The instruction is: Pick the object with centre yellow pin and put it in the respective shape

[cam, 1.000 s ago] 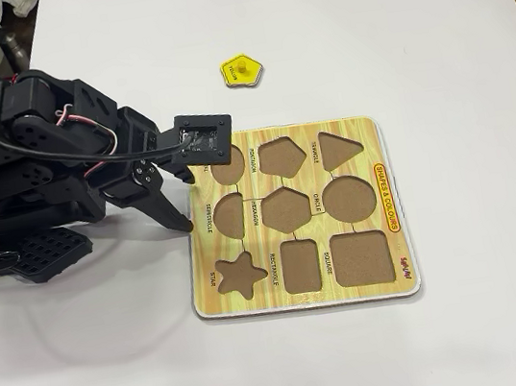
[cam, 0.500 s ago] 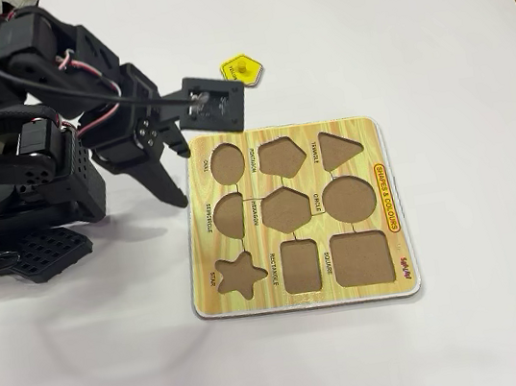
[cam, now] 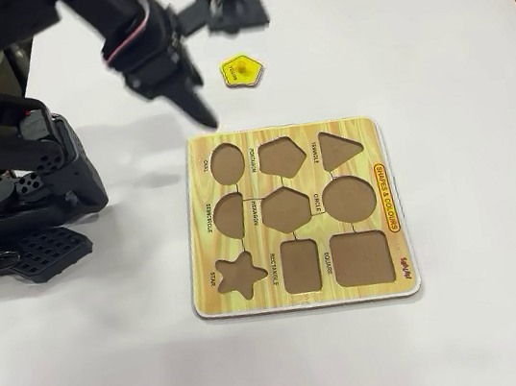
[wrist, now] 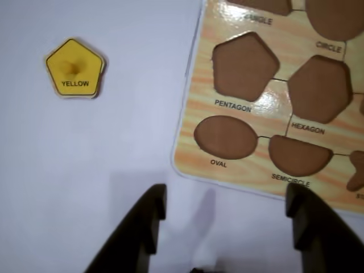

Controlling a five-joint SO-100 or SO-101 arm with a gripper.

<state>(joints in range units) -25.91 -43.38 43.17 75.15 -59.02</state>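
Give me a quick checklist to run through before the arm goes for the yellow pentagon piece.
1. Gripper open and empty: ok, fingers spread, nothing between them.
2. Yellow pentagon piece reachable: ok, it lies flat on the table, apart from the board.
3. Gripper lined up over the piece: not ok, in the wrist view the piece sits up and to the left.
4. Pentagon recess free: ok, empty.
5. Puzzle board flat: ok.
6. Centre pin graspable: cannot tell, blurred.
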